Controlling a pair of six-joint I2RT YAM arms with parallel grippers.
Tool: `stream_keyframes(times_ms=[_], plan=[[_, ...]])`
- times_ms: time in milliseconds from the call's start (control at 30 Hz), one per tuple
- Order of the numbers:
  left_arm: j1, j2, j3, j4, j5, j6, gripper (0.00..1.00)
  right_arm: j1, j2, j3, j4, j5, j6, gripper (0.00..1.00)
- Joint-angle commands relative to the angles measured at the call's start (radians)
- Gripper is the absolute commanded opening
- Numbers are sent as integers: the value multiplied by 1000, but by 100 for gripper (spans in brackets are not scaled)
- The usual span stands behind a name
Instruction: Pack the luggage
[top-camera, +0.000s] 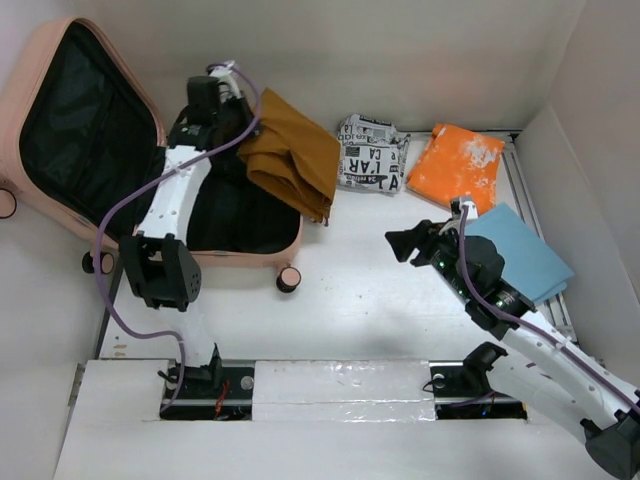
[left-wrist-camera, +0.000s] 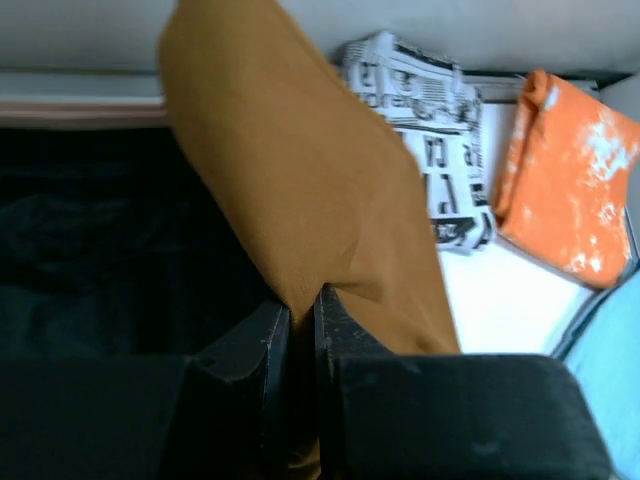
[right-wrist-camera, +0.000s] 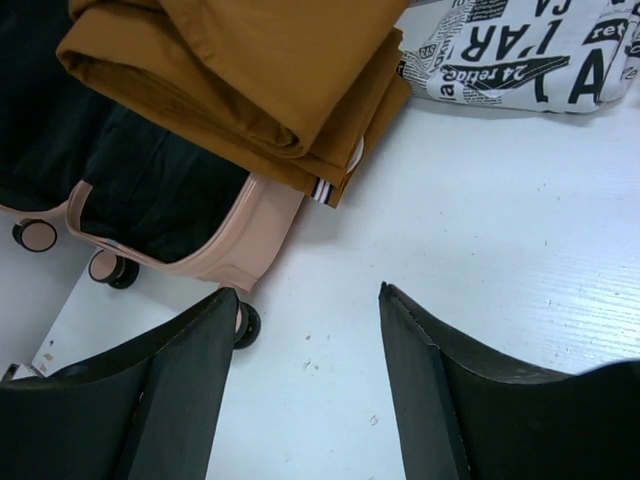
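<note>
Salmon-pink luggage (top-camera: 80, 130) lies open at the far left of the table (top-camera: 380, 290), its lid tipped back and its black lining bare as far as I can see. A brown garment (top-camera: 290, 150) hangs in the air above the right rim of the base, part over the lining and part over the table. The left gripper (left-wrist-camera: 303, 320) has its jaws pinched almost closed on a fold of it. I judge the packing to be at its first item, and that one is not yet fully in.

A newsprint bundle (top-camera: 372, 153), an orange bundle (top-camera: 455, 165) and a blue cloth (top-camera: 520, 250) lie outside on the table, all left to pack. The right gripper (right-wrist-camera: 305, 290) hovers over bare table with its jaws spread wide and nothing between them.

Only the newsprint bundle carries writing: big black "AR" and "CA", and "24" before a smaller word I cannot read surely.
</note>
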Motion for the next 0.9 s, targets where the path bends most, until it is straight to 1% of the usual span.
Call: stream_keyframes(times_ms=[0,33,100,133,167,200,233,300,333,400,433,533,567,600,633,667,700,733,767,800,867], plan=[[179,-110,-125,166,81,-23,0,7,-11,-13,75,-22,-8,65],[218,-124,-242,236,103,-60,0,7,-11,-14,75,-22,-8,65],[303,-124,-337,284,145,-79,0,7,-11,-23,84,-31,-8,65],[328,-124,-377,321,156,-79,0,7,-11,-23,84,-31,-8,65],[368,-124,-451,338,156,-88,0,7,-11,-33,84,-31,-8,65],[368,-124,-482,353,165,-88,0,7,-20,-34,84,-31,-8,65],[394,-113,-506,367,165,-88,0,7,-20,-34,95,-31,-8,65],[403,-113,-534,358,107,-47,0,7,-20,-34,95,-31,-8,65],[404,-113,-534,346,37,-30,0,7,-20,-43,95,-31,-8,65],[404,-113,-534,315,-34,-7,0,7,-20,-43,95,-31,-8,65],[404,-113,-534,306,-91,-7,0,7,-20,-43,95,-31,-8,65],[404,-113,-508,284,-167,-11,0,7,-11,-43,105,-31,-8,65],[404,-113,-508,275,-218,-11,3,7,-11,-43,105,-31,-8,65],[404,-113,-499,264,-244,-32,9,7,-11,-43,105,-31,-8,66],[404,-128,-499,264,-270,-45,32,7,-11,-43,105,-31,-8,68],[404,-139,-499,264,-289,-55,43,7,-11,-43,105,-31,-8,70],[404,-174,-508,264,-301,-65,49,7,-11,-43,105,-31,-8,71],[404,-199,-508,281,-301,-97,51,7,-11,-43,105,-31,-8,71],[391,-231,-543,299,-318,-111,56,7,-11,-43,105,-22,-8,71],[365,-303,-560,324,-362,-120,56,7,-11,-43,105,-22,-8,72],[333,-369,-571,336,-474,-160,57,7,0,-43,105,-22,-8,72]])
